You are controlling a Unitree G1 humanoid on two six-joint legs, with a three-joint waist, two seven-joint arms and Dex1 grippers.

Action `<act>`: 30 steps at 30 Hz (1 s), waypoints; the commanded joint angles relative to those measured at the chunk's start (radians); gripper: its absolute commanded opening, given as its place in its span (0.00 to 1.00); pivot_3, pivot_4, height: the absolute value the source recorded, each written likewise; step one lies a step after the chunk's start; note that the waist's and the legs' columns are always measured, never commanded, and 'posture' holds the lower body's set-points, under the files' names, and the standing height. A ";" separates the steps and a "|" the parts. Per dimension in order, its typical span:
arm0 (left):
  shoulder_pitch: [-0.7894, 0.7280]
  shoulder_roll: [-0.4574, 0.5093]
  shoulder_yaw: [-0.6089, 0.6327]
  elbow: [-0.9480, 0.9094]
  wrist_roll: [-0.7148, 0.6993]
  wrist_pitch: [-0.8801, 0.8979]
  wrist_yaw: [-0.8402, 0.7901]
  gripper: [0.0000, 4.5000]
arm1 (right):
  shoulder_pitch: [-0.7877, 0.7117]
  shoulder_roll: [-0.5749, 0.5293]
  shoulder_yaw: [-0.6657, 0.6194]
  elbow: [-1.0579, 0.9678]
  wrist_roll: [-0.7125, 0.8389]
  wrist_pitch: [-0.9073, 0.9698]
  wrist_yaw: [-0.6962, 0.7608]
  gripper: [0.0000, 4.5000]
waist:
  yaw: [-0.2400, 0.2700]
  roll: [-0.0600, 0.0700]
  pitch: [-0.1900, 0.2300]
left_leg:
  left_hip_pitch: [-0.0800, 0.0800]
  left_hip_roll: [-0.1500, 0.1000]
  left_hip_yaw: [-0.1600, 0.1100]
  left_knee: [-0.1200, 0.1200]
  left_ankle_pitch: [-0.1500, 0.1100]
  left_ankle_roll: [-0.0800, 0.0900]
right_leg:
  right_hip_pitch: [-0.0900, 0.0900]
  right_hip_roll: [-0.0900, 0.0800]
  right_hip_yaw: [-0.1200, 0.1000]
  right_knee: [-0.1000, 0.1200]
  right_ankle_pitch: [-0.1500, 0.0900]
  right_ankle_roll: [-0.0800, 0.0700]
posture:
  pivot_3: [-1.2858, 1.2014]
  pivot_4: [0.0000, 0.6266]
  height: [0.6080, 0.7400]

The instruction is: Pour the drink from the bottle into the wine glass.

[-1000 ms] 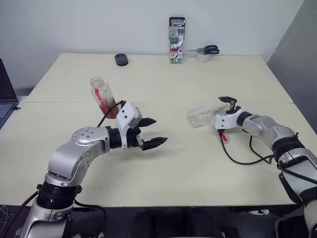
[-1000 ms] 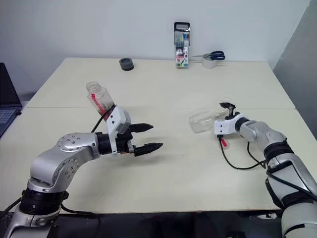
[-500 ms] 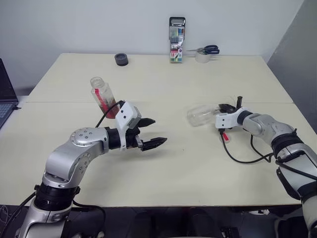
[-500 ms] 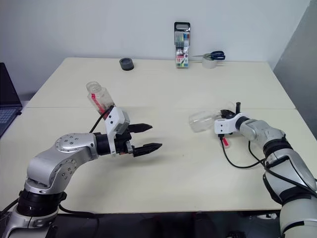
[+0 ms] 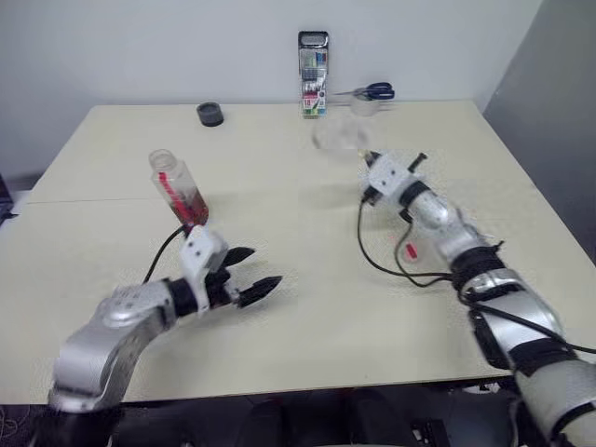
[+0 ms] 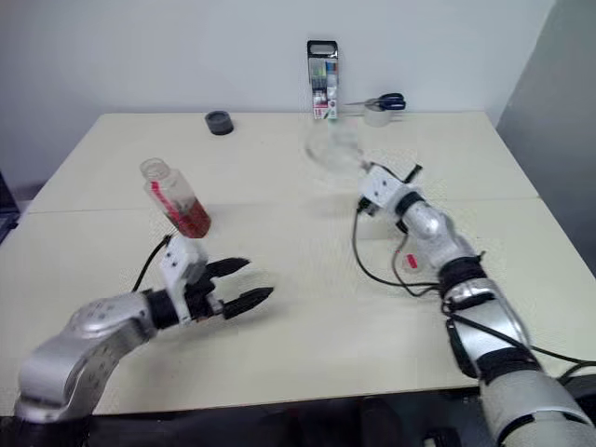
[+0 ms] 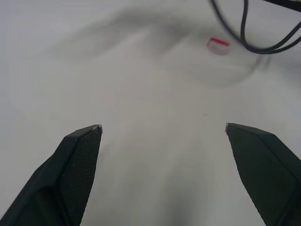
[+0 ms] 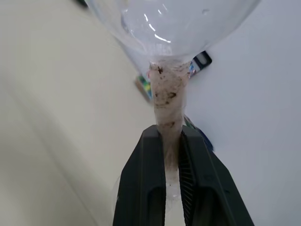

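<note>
Right tool [image 8: 171, 141] clamps thin stem of clear wine glass [image 5: 337, 137], raised near desk [image 5: 307, 307] far edge. Left tool [image 5: 250, 273] open, empty; clear squarish bottle [image 5: 177, 186] w/ reddish drink stands toward left edge. Risk: narrow stem grip may slip or twist, dropping glass.

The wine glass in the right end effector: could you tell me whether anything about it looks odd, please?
Yes. The clear stemmed wine glass has brownish specks and a cloudy film along its thin stem, where the right end effector is clamped on it. Its bowl looks empty. The small clear plastic bottle of reddish-brown drink stands apart on the cream table, upright.
</note>
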 commanded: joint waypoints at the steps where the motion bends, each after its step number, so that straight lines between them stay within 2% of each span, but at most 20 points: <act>1: 0.088 -0.033 0.089 -0.130 -0.034 -0.026 0.056 1.00 | -0.041 0.127 -0.148 -0.038 0.218 0.181 0.038 0.02 | 0.007 0.000 0.000 | 0.000 0.000 0.000 0.000 0.000 0.000 | 0.000 -0.001 0.000 0.000 0.000 0.000 | 0.52 0.24 1.00; 4: 0.173 -0.060 0.114 -0.192 -0.050 -0.007 0.097 1.00 | -0.042 0.232 -0.206 -0.028 0.295 0.285 0.025 0.02 | 0.028 0.000 0.000 | 0.000 -0.002 0.000 0.000 0.000 0.000 | 0.000 -0.002 0.000 0.000 0.000 -0.001 | 0.52 0.24 1.00; 10: 0.211 -0.065 0.137 -0.250 -0.098 0.023 0.149 1.00 | -0.009 0.298 -0.183 -0.017 0.270 0.295 -0.012 0.02 | 0.049 0.001 0.000 | -0.002 -0.003 -0.001 0.000 0.000 0.000 | 0.000 -0.003 -0.001 -0.002 0.000 -0.001 | 0.52 0.24 1.00; 17: 0.274 -0.078 0.135 -0.308 -0.122 0.016 0.195 1.00 | 0.078 0.318 -0.147 -0.001 0.229 0.301 -0.052 0.02 | 0.046 0.001 0.000 | -0.001 -0.002 -0.001 -0.001 0.000 0.000 | 0.000 -0.003 -0.001 -0.001 0.000 -0.001 | 0.52 0.24 1.00; 26: 0.246 -0.066 0.120 -0.281 -0.120 0.005 0.211 1.00 | 0.160 0.304 -0.107 -0.024 0.190 0.392 -0.066 0.02 | 0.046 0.001 -0.004 | 0.003 -0.002 -0.001 -0.001 0.000 0.001 | 0.002 -0.002 -0.001 0.000 0.000 -0.001 | 0.52 0.24 1.00; 30: 0.241 -0.069 0.118 -0.270 -0.114 -0.004 0.214 1.00 | 0.174 0.301 -0.095 -0.069 0.180 0.374 -0.058 0.02 | 0.046 0.001 -0.005 | 0.003 -0.002 -0.001 -0.001 0.000 0.001 | 0.003 -0.002 -0.001 0.000 0.000 -0.001 | 0.52 0.24 1.00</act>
